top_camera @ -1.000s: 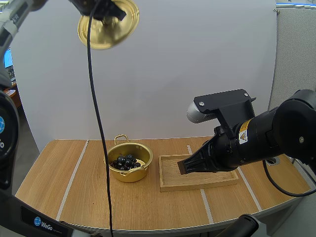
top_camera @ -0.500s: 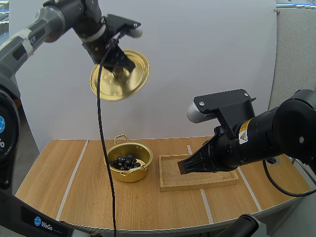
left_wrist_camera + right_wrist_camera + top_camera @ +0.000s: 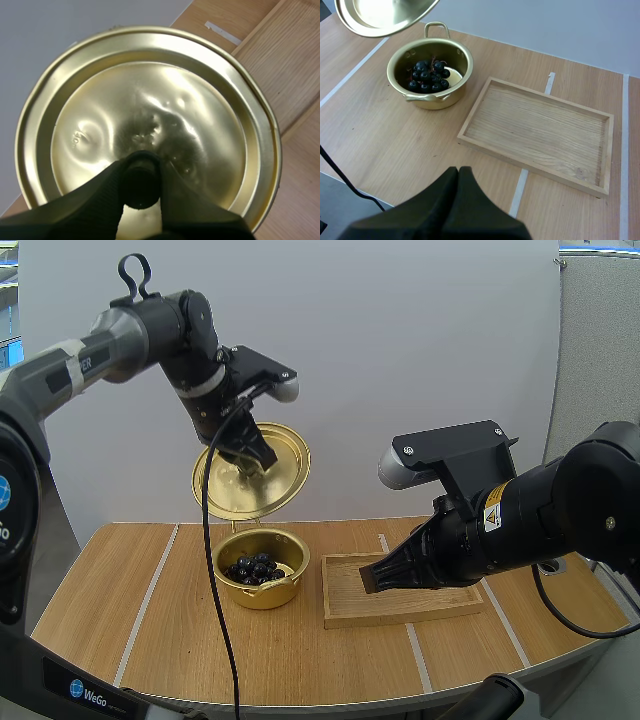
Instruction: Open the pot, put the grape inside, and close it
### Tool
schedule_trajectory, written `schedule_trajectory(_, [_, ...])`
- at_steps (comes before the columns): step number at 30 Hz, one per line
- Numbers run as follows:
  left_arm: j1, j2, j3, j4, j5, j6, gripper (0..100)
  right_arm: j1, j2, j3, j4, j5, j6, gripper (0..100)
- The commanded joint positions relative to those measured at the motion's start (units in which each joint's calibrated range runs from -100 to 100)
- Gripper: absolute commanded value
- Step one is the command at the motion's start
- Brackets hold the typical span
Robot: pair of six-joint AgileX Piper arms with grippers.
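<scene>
Right arm [image 3: 520,515] hides the wooden tray [image 3: 350,602] — much of its far and right half.

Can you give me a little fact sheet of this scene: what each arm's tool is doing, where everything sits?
Left tool: shut on the lid, which it holds tilted in the air above the pot
Pot: open, on the table
Grapes: inside the pot
Wooden tray: on the table beside the pot
Right tool: shut, holding nothing, above the tray
</scene>
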Motion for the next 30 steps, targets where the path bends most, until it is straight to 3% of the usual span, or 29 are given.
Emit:
schedule_trajectory(1, [-0.14, 1.25, 0.71, -1.31, -1.96, 0.73, 0, -0.07, -0.54, 0.21, 0.17, 0.00, -0.12, 0])
schedule_trajectory(30, [-0.14, 22.96, 0.59, 2.52, -1.52, 1.66, 0, -0.07, -0.54, 0.21, 0.17, 0.00, -0.12, 0])
